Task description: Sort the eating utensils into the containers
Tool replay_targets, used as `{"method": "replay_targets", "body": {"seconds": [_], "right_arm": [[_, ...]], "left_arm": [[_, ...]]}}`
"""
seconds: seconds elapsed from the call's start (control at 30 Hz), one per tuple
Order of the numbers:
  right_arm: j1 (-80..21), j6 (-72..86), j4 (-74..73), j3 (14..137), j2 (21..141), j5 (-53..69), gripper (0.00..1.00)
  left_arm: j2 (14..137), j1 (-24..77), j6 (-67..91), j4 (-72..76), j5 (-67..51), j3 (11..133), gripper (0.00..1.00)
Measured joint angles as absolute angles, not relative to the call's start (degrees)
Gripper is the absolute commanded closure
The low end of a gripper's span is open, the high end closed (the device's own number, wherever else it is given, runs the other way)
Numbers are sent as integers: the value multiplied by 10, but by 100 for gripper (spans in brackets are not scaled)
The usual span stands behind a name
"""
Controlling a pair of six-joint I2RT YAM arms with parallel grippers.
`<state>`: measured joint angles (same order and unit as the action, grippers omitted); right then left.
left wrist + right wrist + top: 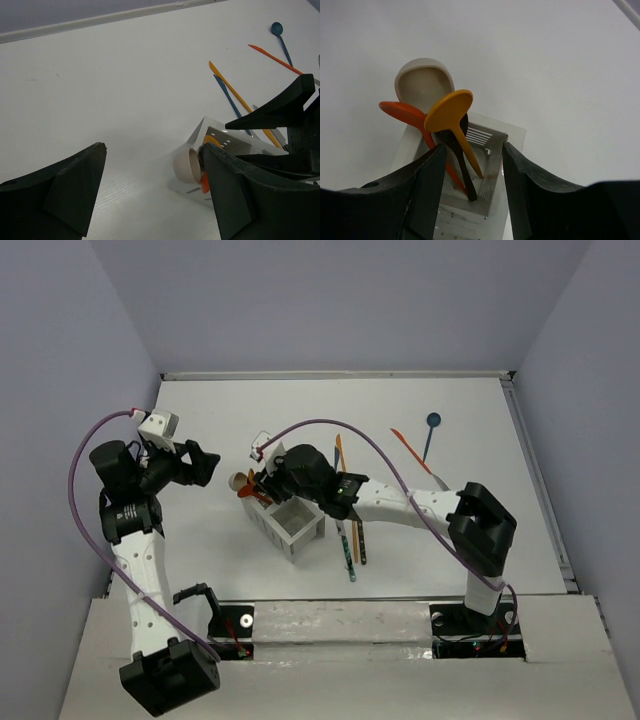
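Observation:
The white two-compartment box [284,540] stands mid-table. Its far compartment holds a beige spoon [422,85], a red spoon [402,111], an orange spoon [449,110] and a dark brown spoon [462,165], all leaning out. My right gripper [262,483] hovers open right over that compartment [490,160], one finger on each side of the spoon handles, gripping none. My left gripper [205,462] is open and empty to the left of the box; its wrist view shows the beige spoon [187,165] just past its right finger [235,195].
Loose utensils lie to the right of the box: an orange knife [240,100], a blue knife [227,97], a red-orange knife [410,450], a blue spoon [432,422], and a dark brown knife [360,540] beside a teal-handled one [348,548]. The box's near compartment [298,524] looks empty.

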<state>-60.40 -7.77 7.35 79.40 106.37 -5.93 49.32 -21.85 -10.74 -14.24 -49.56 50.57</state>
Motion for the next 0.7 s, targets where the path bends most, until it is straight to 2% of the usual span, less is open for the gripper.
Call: {"method": "replay_targets", "body": {"seconds": [0.13,0.33,0.4,0.5,0.63,0.7], "right_arm": [[-604,-79,38,799,1042,-67,36],[-561,-40,-66,825,928,-116,35],[-494,-13,-93,842,893,-106,34],[-319,37,-119,872,872,-109,34],[-121,100,-163,902,942,-119,34],[-81,119,-184,903,993,-115,34]], "left_arm": [[478,-218,-109,-133,-495,496,10],[473,-218,-109,-124,-495,489,8],[469,-218,-109,-119,-494,484,7],[462,-218,-110,-117,-491,478,7],[454,-218,-111,-113,-490,476,7],[451,-218,-111,-109,-490,475,7]]}}
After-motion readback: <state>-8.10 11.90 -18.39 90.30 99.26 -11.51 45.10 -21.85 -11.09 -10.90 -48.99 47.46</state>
